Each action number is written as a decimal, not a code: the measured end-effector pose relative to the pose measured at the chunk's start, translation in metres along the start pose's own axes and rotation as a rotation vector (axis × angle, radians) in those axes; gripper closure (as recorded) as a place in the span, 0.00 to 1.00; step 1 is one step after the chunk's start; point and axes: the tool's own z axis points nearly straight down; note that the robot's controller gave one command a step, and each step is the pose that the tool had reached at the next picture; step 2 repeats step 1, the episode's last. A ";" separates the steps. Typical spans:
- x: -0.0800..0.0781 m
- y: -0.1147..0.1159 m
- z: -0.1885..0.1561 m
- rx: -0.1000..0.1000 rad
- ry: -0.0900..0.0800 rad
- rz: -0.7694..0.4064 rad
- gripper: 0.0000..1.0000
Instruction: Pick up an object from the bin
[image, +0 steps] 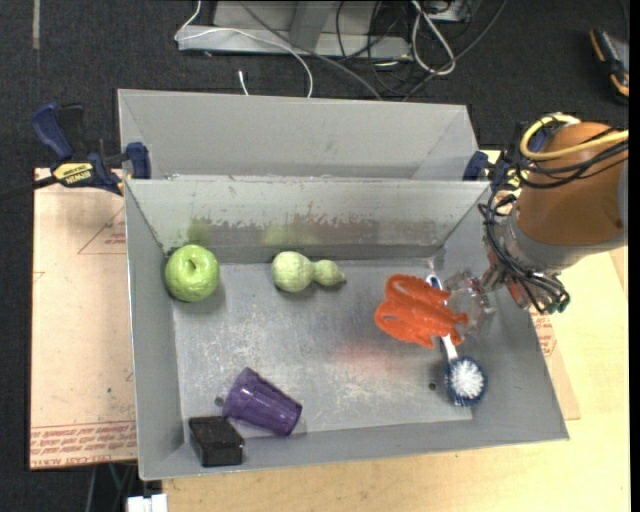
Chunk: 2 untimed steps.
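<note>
We see a rounded orange cover (575, 195) on the wrist, black and yellow cables (522, 268) looped around it, and a pale grey tool (468, 298).

The grey bin (300, 340) carries a green apple (192, 273). Right of the apple lie a pale gourd (300, 271), an orange toy (415, 310) and a brush (460, 375); below it, a purple cup (262, 403) and a black block (215, 440).

Bare bin floor (345, 395) between cup (262, 402), brush (463, 378)

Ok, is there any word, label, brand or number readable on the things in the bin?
None. The green apple, pale gourd, orange plastic piece, blue-and-white brush, purple cup and black block show no lettering that can be read.
</note>
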 end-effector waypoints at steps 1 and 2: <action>-0.003 -0.001 -0.032 0.005 -0.009 0.001 1.00; -0.003 -0.001 -0.032 0.005 -0.009 0.001 1.00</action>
